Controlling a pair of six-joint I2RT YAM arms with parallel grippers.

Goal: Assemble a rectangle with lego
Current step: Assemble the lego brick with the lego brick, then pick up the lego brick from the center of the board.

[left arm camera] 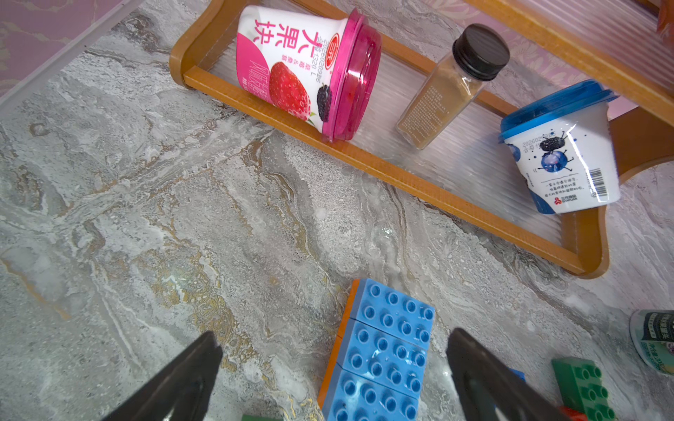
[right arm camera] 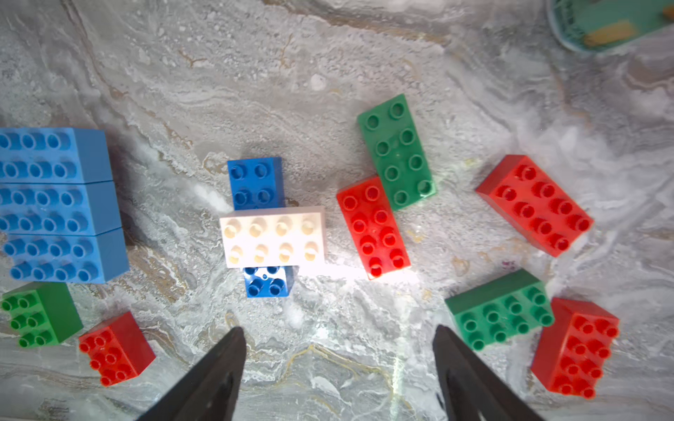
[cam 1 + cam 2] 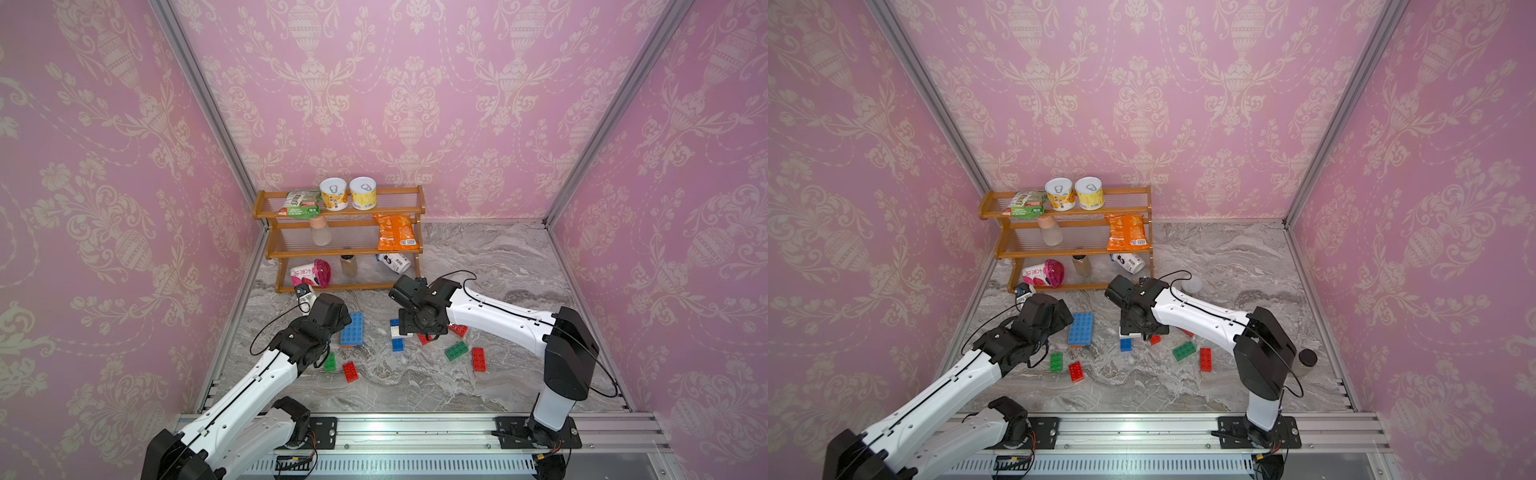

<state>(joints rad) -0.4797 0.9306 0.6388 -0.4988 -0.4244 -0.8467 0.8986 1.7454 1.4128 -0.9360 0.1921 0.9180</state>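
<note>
White brick [image 2: 272,237] seemingly atop blue brick [image 2: 255,182] | top views: half-hidden | right claw [image 2: 338,329] spread

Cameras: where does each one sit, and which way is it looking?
Both top views: high above the arms' bases, looking down and forward at the table, shelf, left arm and right arm.
Left wrist: on the left arm, facing the shelf's lowest tier; the open left gripper frames the blue block.
Right wrist: on the right arm, looking down at the white brick; the open right gripper shows.
Shared: all four show the blue block.
</note>
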